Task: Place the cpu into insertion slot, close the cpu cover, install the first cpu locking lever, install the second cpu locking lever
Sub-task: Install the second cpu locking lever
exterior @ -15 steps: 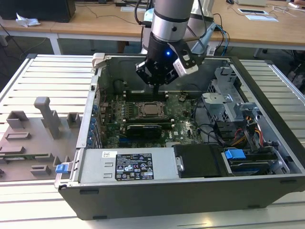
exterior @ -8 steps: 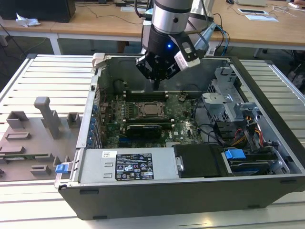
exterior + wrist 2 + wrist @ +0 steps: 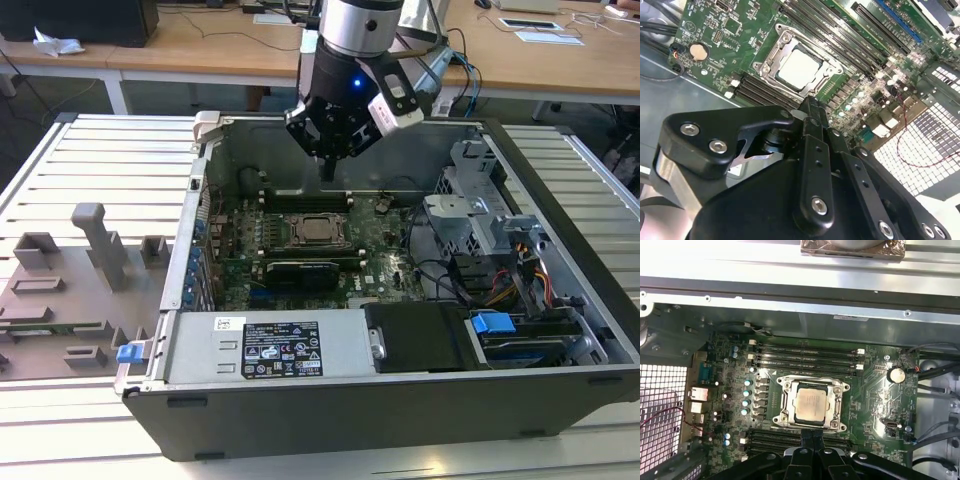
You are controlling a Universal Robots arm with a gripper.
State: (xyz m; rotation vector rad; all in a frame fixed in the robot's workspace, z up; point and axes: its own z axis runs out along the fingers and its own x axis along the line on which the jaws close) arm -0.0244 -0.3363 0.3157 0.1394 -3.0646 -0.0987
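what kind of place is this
Likely a lab or workshop bench for robot assembly work: an opened computer case lies on a slatted metal table, grey fixture blocks sit beside it, and wooden desks stand behind.

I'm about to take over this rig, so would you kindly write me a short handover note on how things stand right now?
Gripper: fingers shut, holding nothing, hanging above the motherboard inside the open computer case, just off the socket's edge in both wrist views.
Cpu: already seated in the insertion slot, silver top showing.
Cpu cover: appears lowered flat around the chip.
Done: chip placed; cover seemingly closed.
Left: whether either locking lever is latched cannot be told from these views, so check both, and confirm the cover is fully down.
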